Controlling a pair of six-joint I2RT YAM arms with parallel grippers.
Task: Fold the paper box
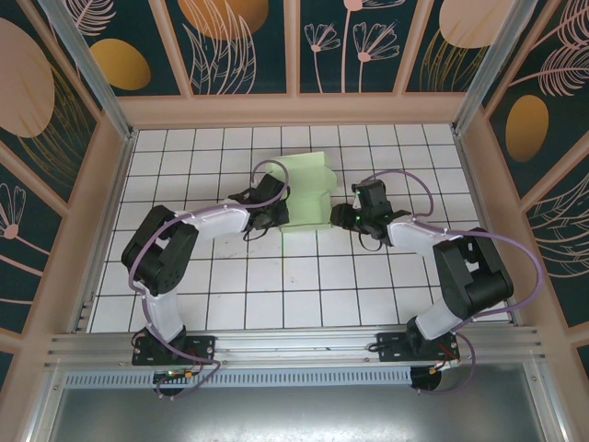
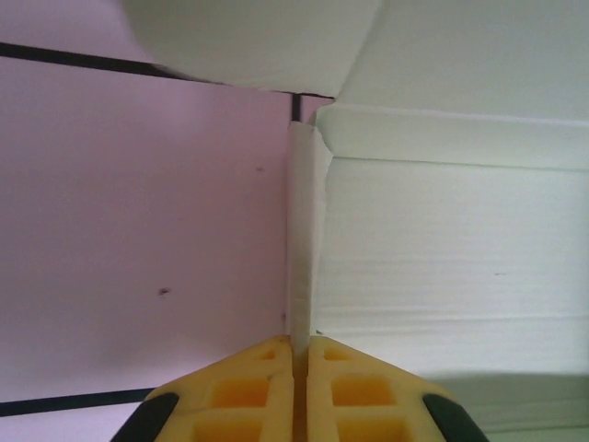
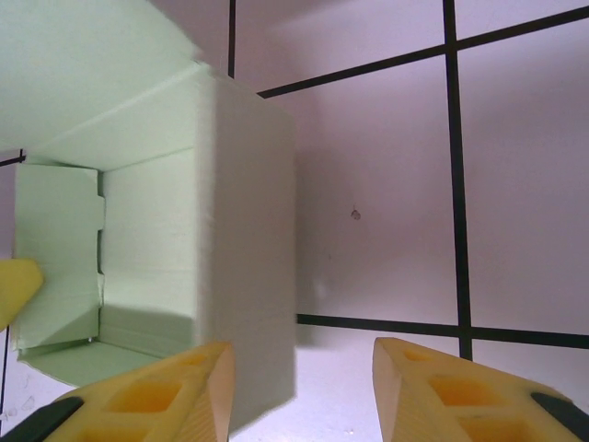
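Paper box sat half-formed on the tiled worktop, in the upper centre of the top view, between the two arms. Its thin mint-green card was judged light, easily creased and liable to slide on the tiles. Its walls would probably spring back unless held near a fold line. Hold was best taken at flap edges or upright walls, with light pressure, not on open panels.

Left end effector was closed on a narrow upright flap at the box's left edge, the card pinched edge-on between the yellow fingers. The left arm's elbow was bent out toward the lower left of the top view, wrist pointing right.

Right end effector stood partly open, straddling the near corner of a raised wall. Contact could not be confirmed. The right arm mirrored the left, wrist pointing left toward the box.
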